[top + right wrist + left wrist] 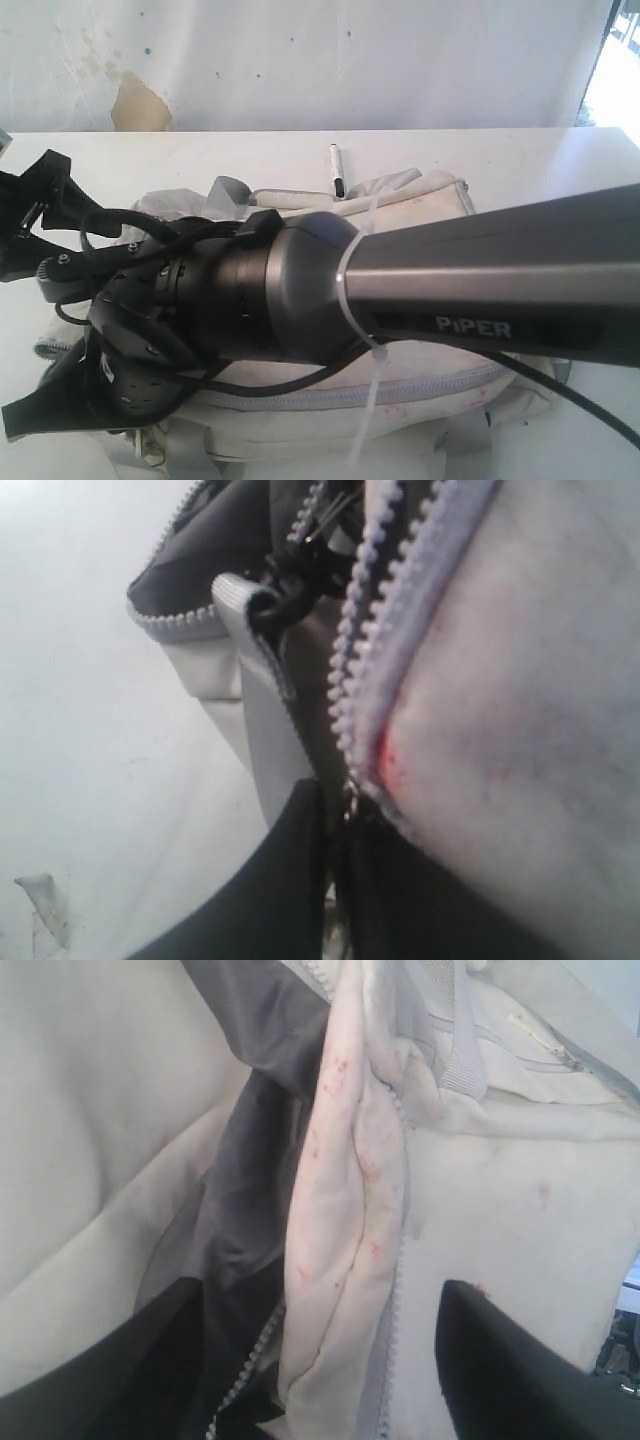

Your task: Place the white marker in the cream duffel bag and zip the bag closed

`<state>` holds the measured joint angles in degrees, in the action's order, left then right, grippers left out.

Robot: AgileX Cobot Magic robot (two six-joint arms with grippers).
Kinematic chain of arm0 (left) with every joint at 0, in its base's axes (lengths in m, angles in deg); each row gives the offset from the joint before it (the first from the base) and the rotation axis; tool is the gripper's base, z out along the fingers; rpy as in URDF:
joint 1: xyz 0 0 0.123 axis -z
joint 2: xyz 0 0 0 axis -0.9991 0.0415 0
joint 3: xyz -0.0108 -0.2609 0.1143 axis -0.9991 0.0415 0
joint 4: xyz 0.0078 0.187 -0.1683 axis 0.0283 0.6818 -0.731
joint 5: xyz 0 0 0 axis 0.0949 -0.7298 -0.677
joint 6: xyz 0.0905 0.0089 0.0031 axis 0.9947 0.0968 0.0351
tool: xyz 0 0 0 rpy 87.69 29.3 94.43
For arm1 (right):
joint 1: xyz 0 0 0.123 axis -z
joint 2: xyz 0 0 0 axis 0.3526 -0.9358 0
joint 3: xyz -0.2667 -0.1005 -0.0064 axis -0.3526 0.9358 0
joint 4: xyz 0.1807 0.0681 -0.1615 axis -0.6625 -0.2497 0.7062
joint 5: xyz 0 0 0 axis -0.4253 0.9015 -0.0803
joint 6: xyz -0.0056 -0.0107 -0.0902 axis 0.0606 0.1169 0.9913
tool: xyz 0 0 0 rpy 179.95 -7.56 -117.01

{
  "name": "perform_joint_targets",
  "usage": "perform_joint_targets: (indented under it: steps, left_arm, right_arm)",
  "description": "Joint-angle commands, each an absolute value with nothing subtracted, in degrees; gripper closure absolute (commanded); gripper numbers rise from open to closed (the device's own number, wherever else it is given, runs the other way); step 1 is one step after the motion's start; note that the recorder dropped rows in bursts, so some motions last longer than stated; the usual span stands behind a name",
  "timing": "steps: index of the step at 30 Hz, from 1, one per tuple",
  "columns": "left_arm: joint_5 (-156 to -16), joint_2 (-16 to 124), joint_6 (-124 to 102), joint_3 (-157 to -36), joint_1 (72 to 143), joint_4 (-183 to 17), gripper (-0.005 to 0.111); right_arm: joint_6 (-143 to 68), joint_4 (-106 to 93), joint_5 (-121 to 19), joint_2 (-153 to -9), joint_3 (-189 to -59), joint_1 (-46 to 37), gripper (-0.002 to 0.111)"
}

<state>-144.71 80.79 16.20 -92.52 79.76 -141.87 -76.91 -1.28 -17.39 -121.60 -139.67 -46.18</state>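
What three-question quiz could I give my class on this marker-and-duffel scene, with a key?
1. True or false: the white marker is already inside the cream duffel bag.
2. The left arm's fingers are: A open; B shut on the marker; C shut on a strap.
3. In the wrist views, is the bag's zipper closed or parted?
Key: 1 false, it lies on the table at the bag's far side in the exterior view; 2 A; 3 parted, dark lining shows between the rows of teeth.
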Motion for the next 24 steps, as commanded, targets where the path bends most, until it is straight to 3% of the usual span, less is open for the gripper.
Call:
perform_joint_targets:
  steps: [1,24]
  left_arm:
    - [-144.3,80.2,16.5,-92.2,79.7,-141.9,0.036]
    - [-152.0,80.2,16.6,-92.2,79.7,-142.3,0.036]
  right_arm:
    - [-77.9,-2.2,-17.1,-119.9,-139.5,-46.0,0.105]
    - [-78.6,-4.1,-9.2,-113.8,-139.5,-44.9,0.108]
